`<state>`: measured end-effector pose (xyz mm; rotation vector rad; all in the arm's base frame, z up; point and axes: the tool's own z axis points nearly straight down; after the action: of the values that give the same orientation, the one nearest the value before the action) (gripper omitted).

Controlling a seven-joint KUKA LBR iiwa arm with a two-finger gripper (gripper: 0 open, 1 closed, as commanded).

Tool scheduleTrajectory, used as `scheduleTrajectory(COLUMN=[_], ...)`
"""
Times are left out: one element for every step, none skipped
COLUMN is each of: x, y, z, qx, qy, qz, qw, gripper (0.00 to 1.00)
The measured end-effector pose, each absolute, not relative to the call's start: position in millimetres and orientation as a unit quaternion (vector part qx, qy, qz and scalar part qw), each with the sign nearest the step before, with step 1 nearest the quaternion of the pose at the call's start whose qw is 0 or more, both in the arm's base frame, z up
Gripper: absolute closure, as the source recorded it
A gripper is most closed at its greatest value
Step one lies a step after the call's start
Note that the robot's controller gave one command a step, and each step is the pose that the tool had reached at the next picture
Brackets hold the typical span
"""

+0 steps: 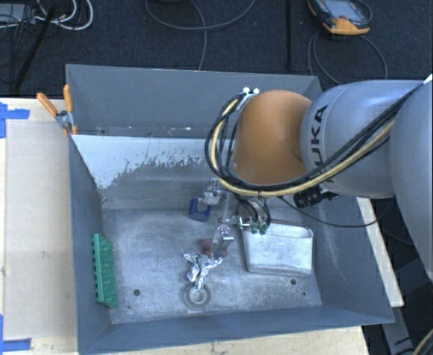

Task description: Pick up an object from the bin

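The fingers [218,244] hang low in the bin [150,109], and I cannot tell whether they are parted or closed. Just in front lies a metal chain with a ring [197,276]. This looks like the approach; next comes lowering and closing. A grey block [277,251] sits beside them, a blue piece [198,210] behind, and a green ridged strip [104,269] well apart.

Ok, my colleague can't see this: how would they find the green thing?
Start at the grey metal bin and find its wall at the view's left. On the floor beside that wall lies a long green ribbed plastic strip. It alone is green, unlike the silvery metal chain mid-floor.
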<state>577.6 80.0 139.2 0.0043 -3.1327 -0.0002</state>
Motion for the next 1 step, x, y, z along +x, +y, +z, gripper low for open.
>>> scheduleTrajectory(x=[558.7], y=[50.3], z=[72.0], qx=[0.135], qy=[-0.991], qz=[-0.001], qw=[-0.001], gripper=[0.00])
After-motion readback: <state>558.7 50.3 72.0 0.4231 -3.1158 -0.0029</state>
